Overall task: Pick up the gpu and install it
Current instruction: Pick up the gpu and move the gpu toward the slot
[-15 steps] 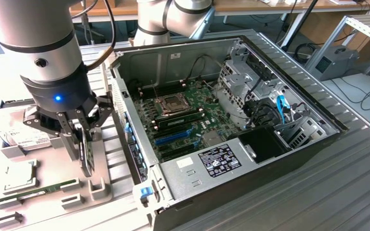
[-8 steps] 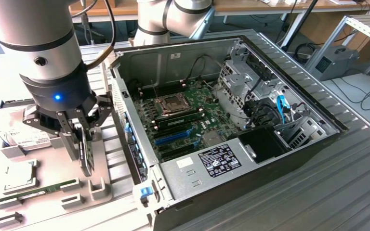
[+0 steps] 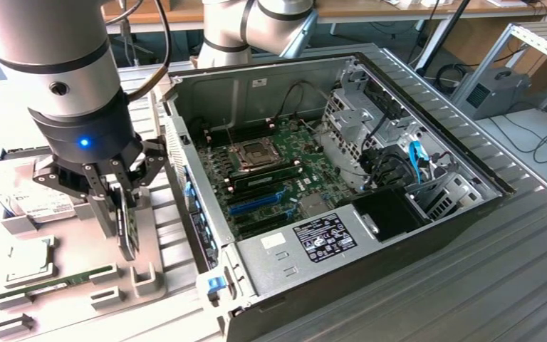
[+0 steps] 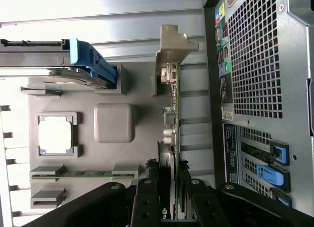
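The gpu (image 3: 128,231) stands on edge over the grey parts tray (image 3: 164,285), at the exterior view's left of the open computer case (image 3: 416,235). My gripper (image 3: 124,203) comes down on it from above, one finger on each face of the card, shut on it. In the wrist view the gpu (image 4: 174,114) is edge-on, with its silver end bracket (image 4: 172,43) at the far end and my gripper (image 4: 167,182) clamped on the near end. The motherboard (image 3: 283,153) lies inside the case with blue slots (image 3: 254,204). Whether the card still rests on the tray I cannot tell.
The tray also holds a hard drive (image 3: 17,196) in a blue carrier (image 4: 83,60), a processor (image 3: 26,258), and a memory stick (image 3: 60,280). The case's back panel (image 4: 255,55) stands close beside the card. A second arm's base (image 3: 245,28) is behind the case.
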Robot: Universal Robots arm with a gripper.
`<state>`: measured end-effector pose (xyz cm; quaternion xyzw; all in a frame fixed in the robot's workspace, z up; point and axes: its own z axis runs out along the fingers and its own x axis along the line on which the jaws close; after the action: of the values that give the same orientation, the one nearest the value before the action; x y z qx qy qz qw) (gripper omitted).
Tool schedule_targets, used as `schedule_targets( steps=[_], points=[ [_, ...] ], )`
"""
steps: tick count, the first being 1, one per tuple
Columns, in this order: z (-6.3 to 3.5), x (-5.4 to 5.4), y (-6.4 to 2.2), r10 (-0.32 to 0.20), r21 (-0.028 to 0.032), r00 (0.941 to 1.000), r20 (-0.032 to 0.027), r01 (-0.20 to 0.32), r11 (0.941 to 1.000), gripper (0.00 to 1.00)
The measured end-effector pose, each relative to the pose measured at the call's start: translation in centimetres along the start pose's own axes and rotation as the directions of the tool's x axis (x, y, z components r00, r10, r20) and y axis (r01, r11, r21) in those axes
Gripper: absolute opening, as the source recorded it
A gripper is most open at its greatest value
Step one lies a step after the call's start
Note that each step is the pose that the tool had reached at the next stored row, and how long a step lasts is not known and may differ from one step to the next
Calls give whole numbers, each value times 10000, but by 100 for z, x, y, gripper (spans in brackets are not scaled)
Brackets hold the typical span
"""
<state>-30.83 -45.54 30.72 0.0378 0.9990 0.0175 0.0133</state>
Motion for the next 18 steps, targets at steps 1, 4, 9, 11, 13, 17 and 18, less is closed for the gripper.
schedule_targets(
  steps=[1,4,9,11,13,17,18],
  points=[
    [-2,0,0,0,1,10000,-1,0,10000,26],
    [-19,-1,3,0,-1,10000,1,0,10000,26],
    [-22,0,3,1,0,10000,0,-1,10000,26],
    [-25,0,4,0,1,10000,-1,0,10000,26],
    [-30,-1,4,-1,1,10000,-1,1,10000,26],
    [-41,-1,5,0,0,10000,0,0,10000,26],
    [-44,-1,5,0,0,10000,0,0,10000,26]
  ],
)
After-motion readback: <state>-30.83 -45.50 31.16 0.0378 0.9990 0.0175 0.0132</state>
